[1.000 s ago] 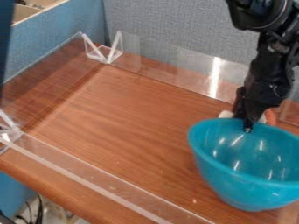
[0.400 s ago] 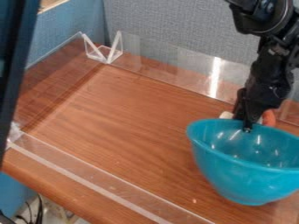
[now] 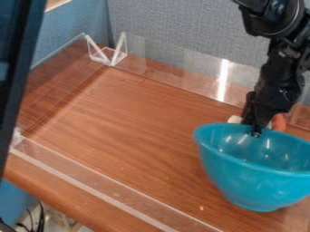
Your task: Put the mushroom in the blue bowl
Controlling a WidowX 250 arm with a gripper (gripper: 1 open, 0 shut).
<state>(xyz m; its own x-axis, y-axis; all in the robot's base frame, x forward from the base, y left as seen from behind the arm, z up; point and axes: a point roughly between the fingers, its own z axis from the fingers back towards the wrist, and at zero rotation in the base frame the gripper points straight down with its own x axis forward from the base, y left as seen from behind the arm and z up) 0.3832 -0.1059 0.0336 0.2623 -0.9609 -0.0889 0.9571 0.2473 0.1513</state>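
Black arm reaching down, hand point(image 3: 256, 130) closed, fingertip over blue bowl point(image 3: 255, 168) rim

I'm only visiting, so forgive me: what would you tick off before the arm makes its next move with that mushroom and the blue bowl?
1. Blue bowl upright on the wooden table: ok.
2. Bowl empty, with room for the toy: ok.
3. Gripper down at the bowl's far rim, jaws shut: ok.
4. Mushroom actually in the grip: cannot tell; only an orange bit and a whitish bit show behind the fingers.
5. Mushroom clear of the rim for lifting over: cannot tell.
6. Clear wall behind keeps away from the arm: ok.
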